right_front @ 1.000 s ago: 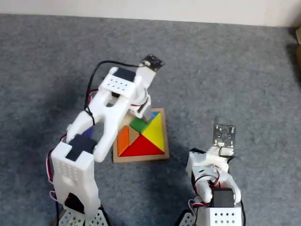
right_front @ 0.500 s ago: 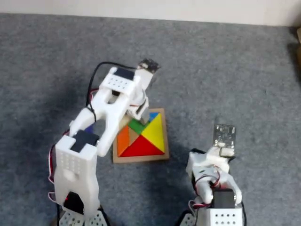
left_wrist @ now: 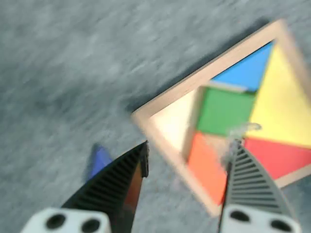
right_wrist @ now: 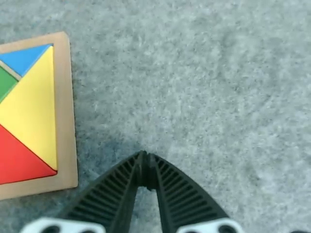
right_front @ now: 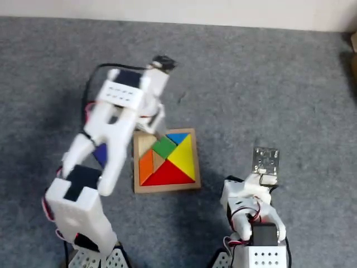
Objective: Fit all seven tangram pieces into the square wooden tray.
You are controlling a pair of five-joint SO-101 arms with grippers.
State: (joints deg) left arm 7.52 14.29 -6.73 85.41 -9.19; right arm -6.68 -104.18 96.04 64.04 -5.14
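Left wrist view: left jaws apart over tray corner; right jaws together.

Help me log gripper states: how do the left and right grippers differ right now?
The left gripper is open; the right gripper is shut. The left gripper straddles an edge of the wooden tray; the right gripper sits over grey carpet beside the tray. Both point down and hold nothing.
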